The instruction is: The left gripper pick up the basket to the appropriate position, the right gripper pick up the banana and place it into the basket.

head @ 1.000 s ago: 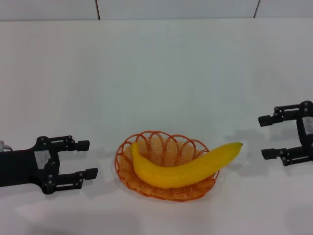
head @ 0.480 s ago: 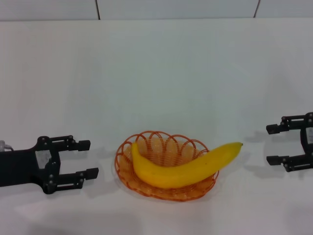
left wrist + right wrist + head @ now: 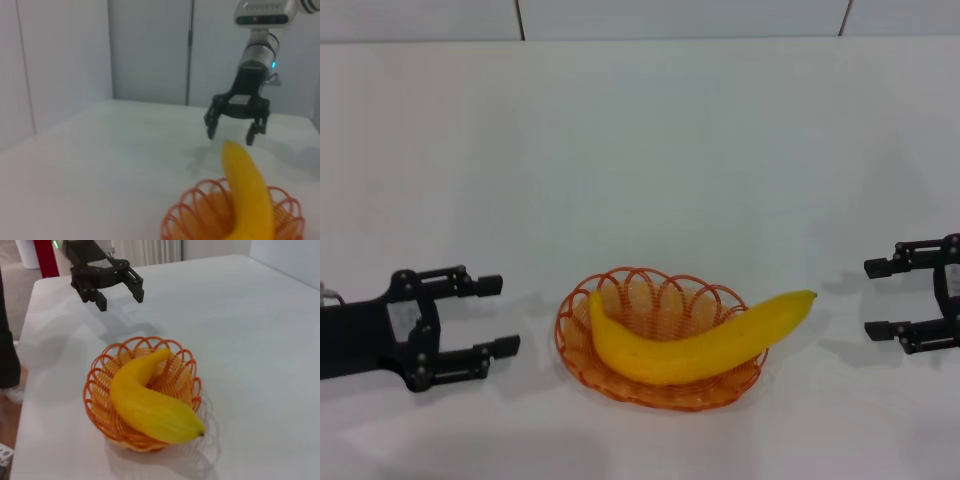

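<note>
Banana [image 3: 695,345] lies in basket [image 3: 582,362], long axis left-right; my left gripper [image 3: 492,316] just left, right gripper [image 3: 880,298] farther right, both open, empty

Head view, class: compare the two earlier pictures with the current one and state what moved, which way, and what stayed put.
The right gripper, open and empty, drew back from the banana toward the right edge of the view, most of it in the first half second. The left gripper shifted very slightly. Nothing was grasped or released. The banana stayed lying across the basket, which did not move.
</note>
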Controlling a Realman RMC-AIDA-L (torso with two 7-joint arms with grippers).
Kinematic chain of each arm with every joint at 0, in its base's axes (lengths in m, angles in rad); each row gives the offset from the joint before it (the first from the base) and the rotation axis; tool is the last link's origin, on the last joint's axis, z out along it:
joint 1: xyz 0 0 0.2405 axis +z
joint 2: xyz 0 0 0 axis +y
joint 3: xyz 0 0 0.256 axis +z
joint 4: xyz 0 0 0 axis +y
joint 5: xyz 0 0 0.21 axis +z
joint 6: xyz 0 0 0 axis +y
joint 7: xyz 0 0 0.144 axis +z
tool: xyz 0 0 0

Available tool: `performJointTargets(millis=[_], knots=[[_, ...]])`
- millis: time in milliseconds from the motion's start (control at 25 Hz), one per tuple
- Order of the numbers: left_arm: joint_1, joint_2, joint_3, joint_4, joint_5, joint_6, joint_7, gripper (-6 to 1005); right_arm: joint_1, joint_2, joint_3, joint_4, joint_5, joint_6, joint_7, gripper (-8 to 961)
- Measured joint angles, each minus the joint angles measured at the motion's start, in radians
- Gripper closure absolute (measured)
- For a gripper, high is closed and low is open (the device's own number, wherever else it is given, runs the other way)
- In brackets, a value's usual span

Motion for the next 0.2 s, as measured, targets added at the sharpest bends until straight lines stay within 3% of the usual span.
performJointTargets(millis=[200], knots=[[0.012,-0.001,-0.019,-0.015,-0.062,-0.035,0.028,292,0.001,0.004,0.021,0.001,0.0,0.016,0.0,204]])
